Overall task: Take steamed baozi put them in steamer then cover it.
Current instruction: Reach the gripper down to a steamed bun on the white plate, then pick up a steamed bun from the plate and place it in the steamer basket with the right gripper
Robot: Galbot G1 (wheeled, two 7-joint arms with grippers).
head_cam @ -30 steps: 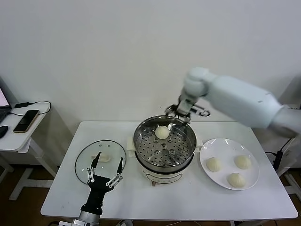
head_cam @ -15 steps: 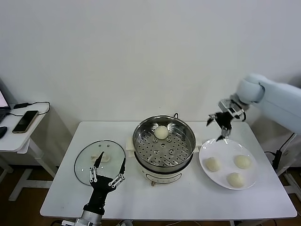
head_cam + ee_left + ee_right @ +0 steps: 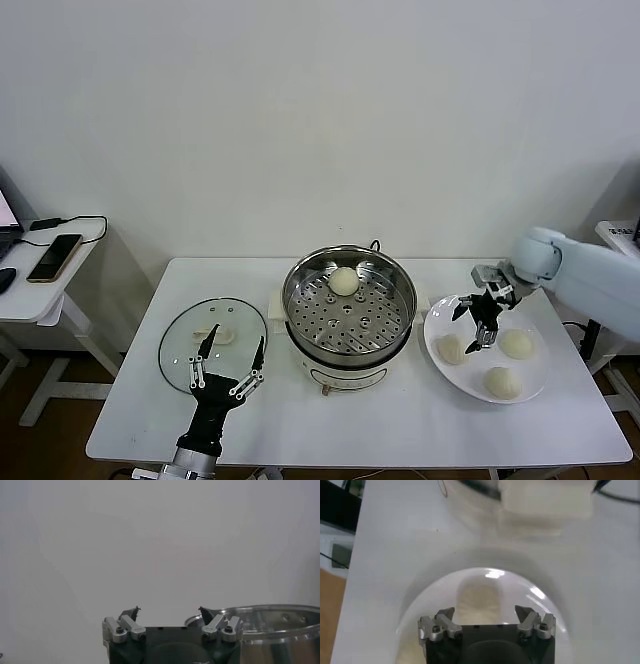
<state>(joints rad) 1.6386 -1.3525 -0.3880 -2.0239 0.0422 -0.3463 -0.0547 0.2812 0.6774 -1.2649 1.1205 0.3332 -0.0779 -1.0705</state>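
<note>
The right gripper [image 3: 478, 322] hangs over the left part of the white plate [image 3: 534, 385], fingers spread and holding nothing. It sits just above the nearest baozi [image 3: 451, 348], with its fingertips pointing down toward it; contact cannot be confirmed. In the right wrist view the same gripper [image 3: 487, 619] shows its jaws apart over the plate [image 3: 540, 587], with a blurred pale bun [image 3: 477, 600] between them.

Two more baozi lie on the plate: one at its right side [image 3: 516, 344] and one at its front [image 3: 500, 381]. The fourth baozi [image 3: 344, 281] rests on the perforated tray at the back of the steamer [image 3: 349, 312], which stands at the middle of the bench [image 3: 420, 425], just left of the plate.

The glass cover [image 3: 213, 338] lies flat on the bench to the left of the steamer, apart from it. The left gripper [image 3: 227, 365] is parked at the front edge of the cover, fingers released and empty. The left wrist view shows this gripper [image 3: 169, 613] open, with the steamer rim [image 3: 270, 617] beside it.

A side table [image 3: 30, 290] with a phone [image 3: 56, 256] stands well left of the bench.
</note>
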